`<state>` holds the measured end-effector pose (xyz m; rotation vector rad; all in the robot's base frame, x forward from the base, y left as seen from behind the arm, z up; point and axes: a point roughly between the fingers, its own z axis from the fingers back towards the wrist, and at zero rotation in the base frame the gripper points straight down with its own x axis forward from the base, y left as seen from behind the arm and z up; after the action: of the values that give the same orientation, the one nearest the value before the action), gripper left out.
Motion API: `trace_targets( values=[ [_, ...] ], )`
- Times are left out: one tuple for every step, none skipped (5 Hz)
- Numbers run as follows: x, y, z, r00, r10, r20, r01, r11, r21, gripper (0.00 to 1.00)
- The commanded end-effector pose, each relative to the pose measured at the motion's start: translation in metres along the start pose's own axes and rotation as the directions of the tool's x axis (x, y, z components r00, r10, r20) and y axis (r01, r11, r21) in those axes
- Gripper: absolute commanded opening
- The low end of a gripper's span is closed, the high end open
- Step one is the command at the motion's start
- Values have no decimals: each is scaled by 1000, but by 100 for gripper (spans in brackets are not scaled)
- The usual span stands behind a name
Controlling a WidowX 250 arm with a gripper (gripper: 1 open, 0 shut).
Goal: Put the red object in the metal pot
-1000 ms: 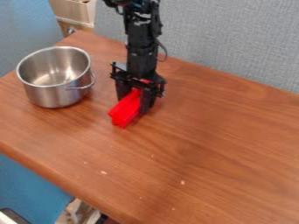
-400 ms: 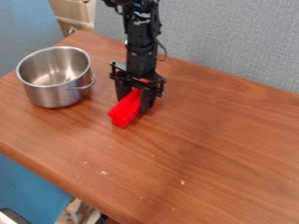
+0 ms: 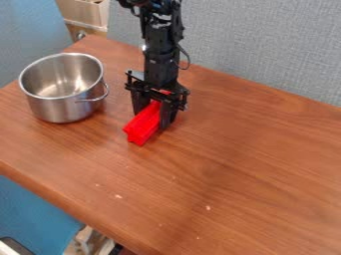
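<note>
The red object (image 3: pixel 144 126) is a bright red bar lying on the wooden table (image 3: pixel 226 169), a little right of the metal pot (image 3: pixel 63 88). The pot is round, shiny and empty, and it stands near the table's left corner. My gripper (image 3: pixel 158 105) hangs straight down from the black arm and is lowered over the far end of the red bar. Its two black fingers (image 3: pixel 135 100) stand on either side of the bar with small gaps showing, so the gripper looks open. The bar's near end sticks out toward the front left.
A blue-grey wall (image 3: pixel 266 45) runs behind the table. A beige object (image 3: pixel 87 12) sits beyond the table's back left corner. The table's front edge runs diagonally from the left down to the bottom middle.
</note>
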<state>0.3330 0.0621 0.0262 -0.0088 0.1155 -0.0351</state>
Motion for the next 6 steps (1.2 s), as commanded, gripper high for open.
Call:
trace_targets(
  values=[
    [4,9,22,998,11,56,-12,1000,10,0],
    [3,11,28,998,14,63,-15,1000,6,0],
    [2,12,33,998,17,68,-17,1000,3,0],
    [2,13,39,997,20,74,-20,1000,0,0],
    [1,14,44,997,22,78,-22,1000,-3,0],
    [0,16,50,996,25,83,-24,1000,-5,0]
  ],
)
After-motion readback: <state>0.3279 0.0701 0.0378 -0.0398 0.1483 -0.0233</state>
